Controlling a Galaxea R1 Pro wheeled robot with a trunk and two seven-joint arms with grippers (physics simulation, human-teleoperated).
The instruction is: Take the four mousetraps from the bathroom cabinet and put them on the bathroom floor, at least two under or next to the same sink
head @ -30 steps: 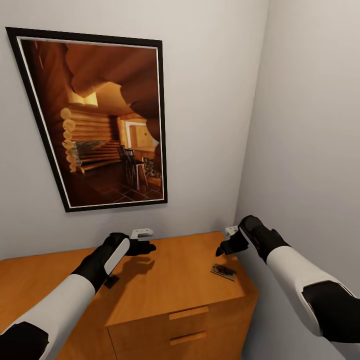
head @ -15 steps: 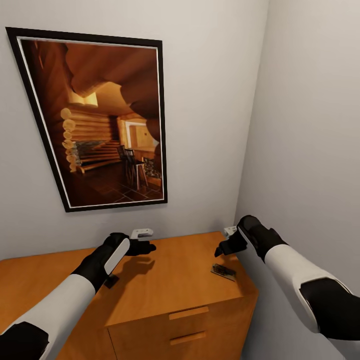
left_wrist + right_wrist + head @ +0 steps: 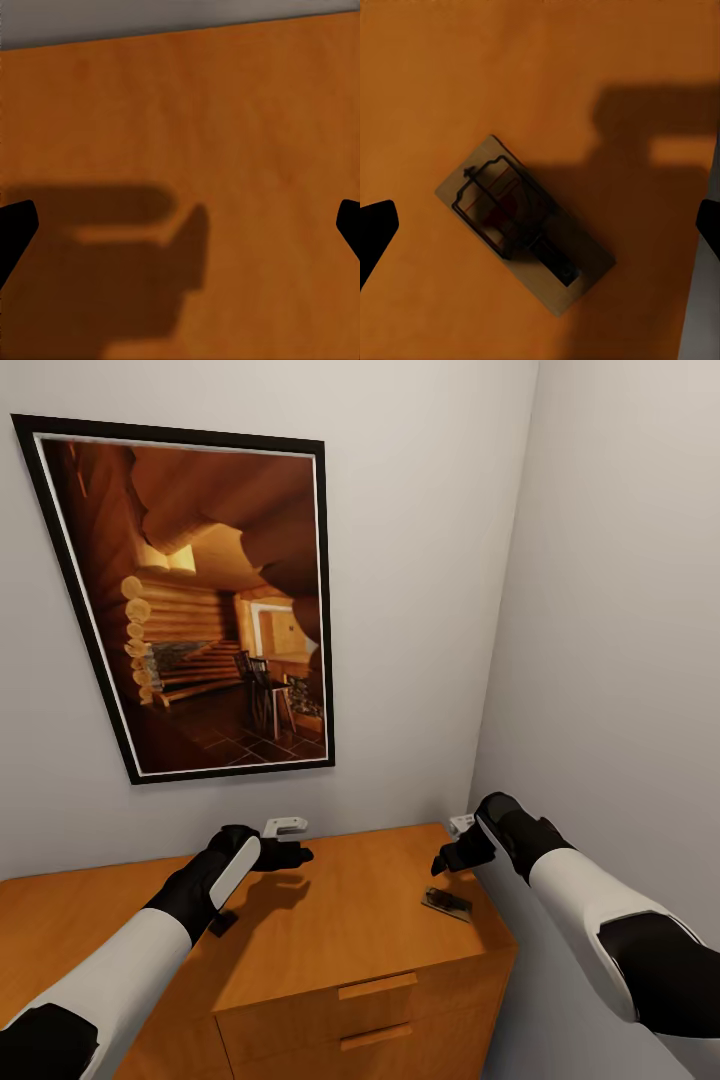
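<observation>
One mousetrap (image 3: 446,904), a tan board with dark wire and a red mark, lies flat on the orange-brown cabinet top (image 3: 350,920) near its right end. My right gripper (image 3: 446,860) hovers open just above and behind it. In the right wrist view the mousetrap (image 3: 521,223) sits between the two spread fingertips (image 3: 375,232), untouched. My left gripper (image 3: 292,854) hangs open over the middle of the cabinet top (image 3: 225,112), nothing between its fingers. A small dark object (image 3: 222,922) lies on the top under my left forearm; I cannot tell what it is.
The cabinet stands in a corner, with a wall close on the right (image 3: 620,660) and a large framed picture (image 3: 200,600) on the back wall. Two small white pieces are parts of my grippers. Drawer fronts with slim handles (image 3: 376,986) face me.
My right arm has shifted very slightly. The mousetrap and my left arm stay where they were.
</observation>
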